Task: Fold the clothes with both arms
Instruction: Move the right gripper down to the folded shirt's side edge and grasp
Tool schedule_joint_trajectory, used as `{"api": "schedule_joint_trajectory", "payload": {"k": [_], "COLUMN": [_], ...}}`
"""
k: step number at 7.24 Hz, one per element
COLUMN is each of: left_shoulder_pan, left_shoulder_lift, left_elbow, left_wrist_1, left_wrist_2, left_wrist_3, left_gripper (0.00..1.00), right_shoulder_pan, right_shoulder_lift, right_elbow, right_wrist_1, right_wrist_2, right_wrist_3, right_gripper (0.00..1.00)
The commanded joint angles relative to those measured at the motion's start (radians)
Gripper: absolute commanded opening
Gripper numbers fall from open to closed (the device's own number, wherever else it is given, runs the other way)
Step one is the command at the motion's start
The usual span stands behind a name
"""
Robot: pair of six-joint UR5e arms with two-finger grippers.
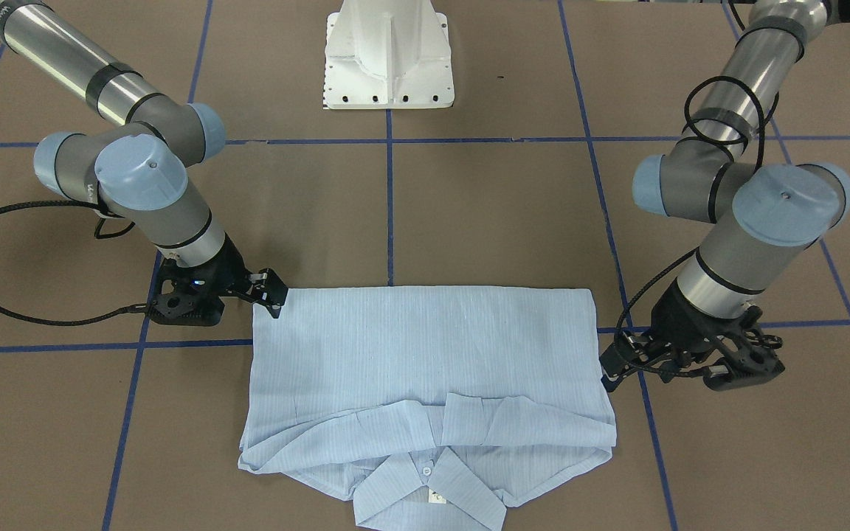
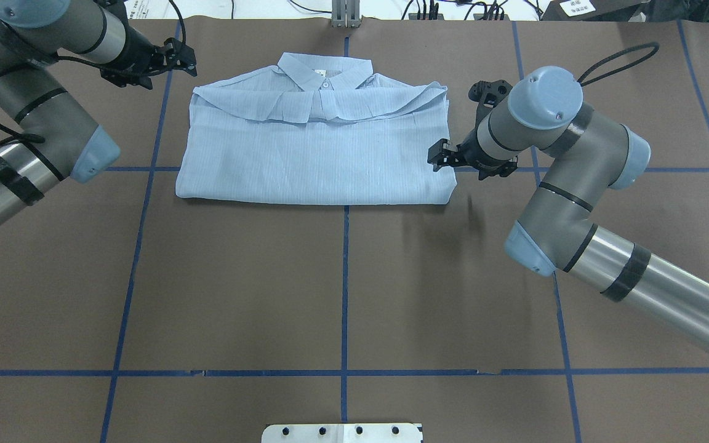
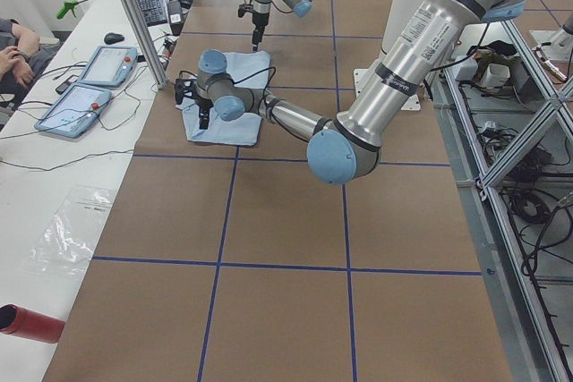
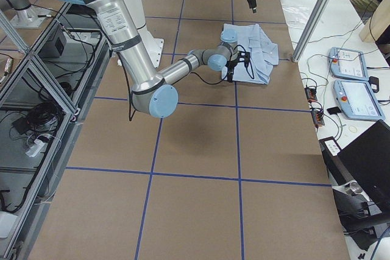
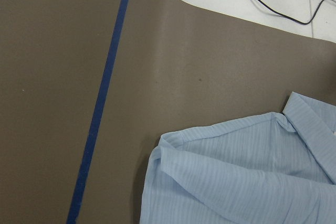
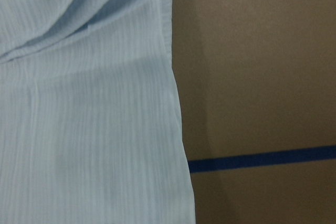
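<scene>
so, shirt (image 2: pixel 314 154): folded flat on the surface (image 2: pixel 342 277), collar at far side.
feel: likely light, soft, floppy.
hold: best pinch both side edges.
left tool (image 2: pixel 185 56): looks open, empty.
right tool (image 2: pixel 436 155): looks open, beside shirt edge.

Both arms are bent at the elbow with wrists low over the surface. The right arm (image 2: pixel 551 203) aims its gripper (image 2: pixel 436 156) inward, jaws parted and empty. The left arm (image 2: pixel 34 104) reaches far forward; its gripper (image 2: pixel 183 56) holds nothing, jaw spacing unclear.
</scene>
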Motion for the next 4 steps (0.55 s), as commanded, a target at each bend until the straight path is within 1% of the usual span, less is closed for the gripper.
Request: {"api": "schedule_joint_trajectory", "payload": {"k": [1,2,3,4], "left_shoulder_pan": [0.0,0.0,0.0,0.0], "left_shoulder_lift": [0.001,0.001,0.007,0.009], "left_elbow": [-0.01,-0.01,-0.01,-0.01], "left_wrist_1": [0.002,0.002,0.002,0.002], "left_wrist_2": [0.001,0.001,0.001,0.002], "left_wrist_3": [-0.007,-0.007,-0.008,-0.008], "left_gripper": [1.0,1.0,1.0,1.0], "right_shoulder_pan": [-0.026,-0.026,-0.027,-0.026], "right_shoulder_lift": [-0.014,-0.005,0.0,0.002], "right_elbow": [0.001,0.001,0.002,0.001], "right_wrist_1": [0.001,0.003,0.005,0.008], "right_wrist_2": [-0.002,0.001,0.001,-0.002], "right_wrist_3": [-0.002,-0.002,-0.005,-0.011], "right_gripper": [0.83,0.65,0.51,0.49]}}
